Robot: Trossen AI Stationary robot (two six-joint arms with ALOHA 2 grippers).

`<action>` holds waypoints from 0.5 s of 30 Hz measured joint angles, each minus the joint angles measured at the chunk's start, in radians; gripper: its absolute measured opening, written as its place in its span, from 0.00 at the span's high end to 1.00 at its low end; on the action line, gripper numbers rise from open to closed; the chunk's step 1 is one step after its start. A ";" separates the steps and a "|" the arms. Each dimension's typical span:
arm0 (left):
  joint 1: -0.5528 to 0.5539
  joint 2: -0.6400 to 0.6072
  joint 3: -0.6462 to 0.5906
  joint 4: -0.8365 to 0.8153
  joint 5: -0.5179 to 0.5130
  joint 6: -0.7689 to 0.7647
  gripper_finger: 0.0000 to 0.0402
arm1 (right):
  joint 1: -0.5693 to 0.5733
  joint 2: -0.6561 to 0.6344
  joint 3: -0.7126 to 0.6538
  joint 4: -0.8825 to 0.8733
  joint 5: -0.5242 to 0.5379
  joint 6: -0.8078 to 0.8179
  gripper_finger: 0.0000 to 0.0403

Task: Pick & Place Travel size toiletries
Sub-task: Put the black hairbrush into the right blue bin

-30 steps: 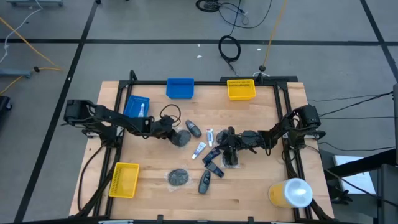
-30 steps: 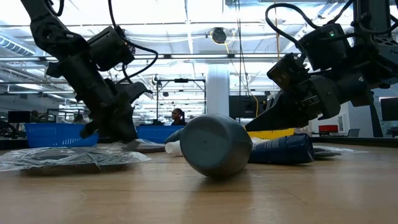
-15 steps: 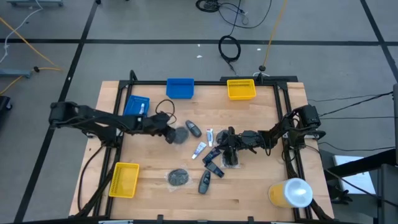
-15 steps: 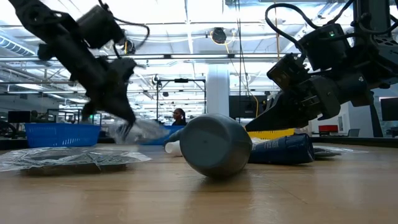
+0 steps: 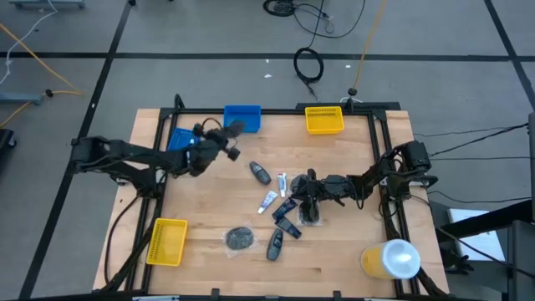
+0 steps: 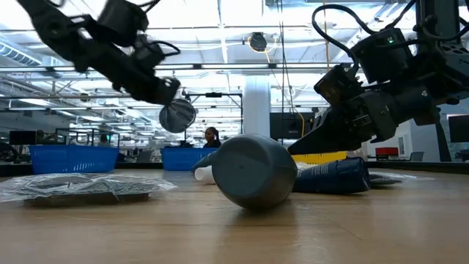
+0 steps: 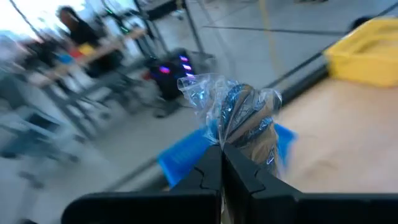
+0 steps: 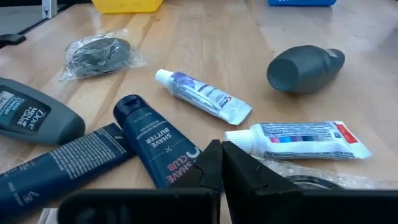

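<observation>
Two grippers we see: our left gripper (image 5: 224, 140) is clamped on a plastic-wrapped grey pad (image 7: 244, 118), lifted beside the blue bin (image 5: 242, 118). Our right gripper (image 5: 308, 191), fingers together, rests among toothpaste tubes (image 8: 202, 96) and Shave Butter bottles (image 8: 151, 140).

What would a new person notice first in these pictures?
First, the left gripper, raised above the table near the blue bin at the far edge, shut on a wrapped grey pad. Next, the cluster of toiletries at mid-table, where the right gripper rests low. The large yellow-and-white cylinder stands at the near right corner.
</observation>
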State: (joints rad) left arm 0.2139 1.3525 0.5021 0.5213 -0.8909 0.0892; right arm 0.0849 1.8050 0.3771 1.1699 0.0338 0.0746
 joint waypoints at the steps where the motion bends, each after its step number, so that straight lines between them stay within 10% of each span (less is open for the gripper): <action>1: 0.017 0.031 0.016 0.023 -0.010 0.058 1.00 | 0.000 0.000 0.000 0.000 0.000 0.000 1.00; 15: 0.166 0.474 0.379 0.027 -0.106 0.715 1.00 | 0.000 0.000 0.000 0.008 -0.001 0.000 1.00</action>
State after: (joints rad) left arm 0.3800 1.8267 0.8813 0.5488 -0.9970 0.8042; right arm 0.0849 1.8050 0.3771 1.1782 0.0330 0.0746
